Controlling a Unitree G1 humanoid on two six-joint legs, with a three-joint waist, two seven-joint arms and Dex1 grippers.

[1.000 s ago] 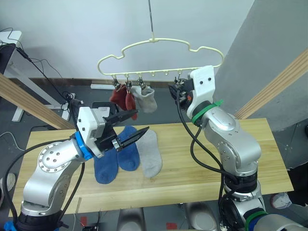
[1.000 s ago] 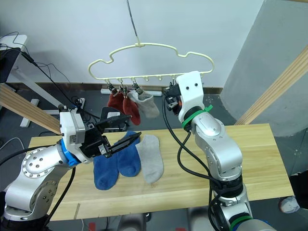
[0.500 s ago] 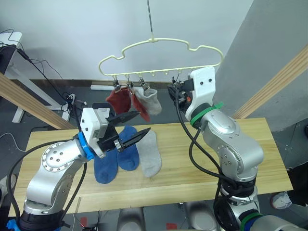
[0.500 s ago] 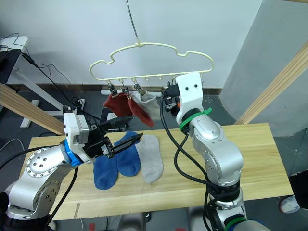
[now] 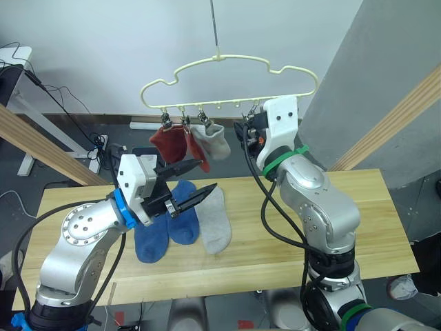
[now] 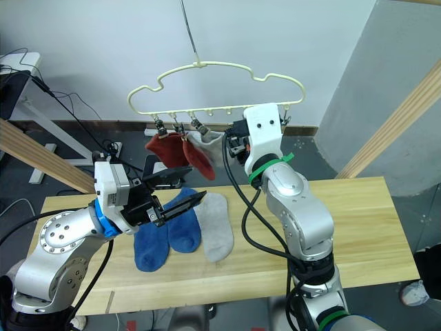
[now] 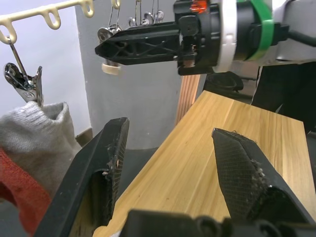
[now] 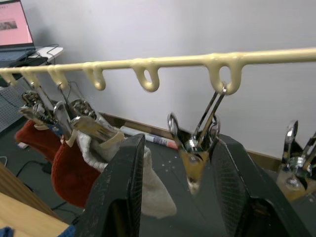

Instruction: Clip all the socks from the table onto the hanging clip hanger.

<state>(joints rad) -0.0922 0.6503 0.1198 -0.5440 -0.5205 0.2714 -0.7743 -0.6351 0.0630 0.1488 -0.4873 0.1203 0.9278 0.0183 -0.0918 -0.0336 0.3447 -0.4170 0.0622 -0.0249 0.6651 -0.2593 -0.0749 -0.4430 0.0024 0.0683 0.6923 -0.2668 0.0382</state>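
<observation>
Cream-yellow wire clip hanger (image 5: 227, 86) carries two rust-red knit socks (image 5: 176, 141) and one light grey sock (image 5: 215, 142). Two blue socks (image 5: 169, 224) and one light grey sock (image 5: 215, 219) lie on the light wooden plank table (image 5: 344, 207). Left gripper (image 5: 187, 183) — fingers apart, empty — hovers above them. Right gripper (image 8: 177, 197) — fingers apart — flanks a metal clip (image 8: 197, 148).

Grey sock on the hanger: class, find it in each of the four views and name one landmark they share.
Left eye view: the grey sock hangs third along, right of the red socks.
Right eye view: same spot, partly behind the red socks.
Left wrist view: under a metal clip.
Right wrist view: clipped beside the red socks.
Shared landmark: the cream hanger.
</observation>
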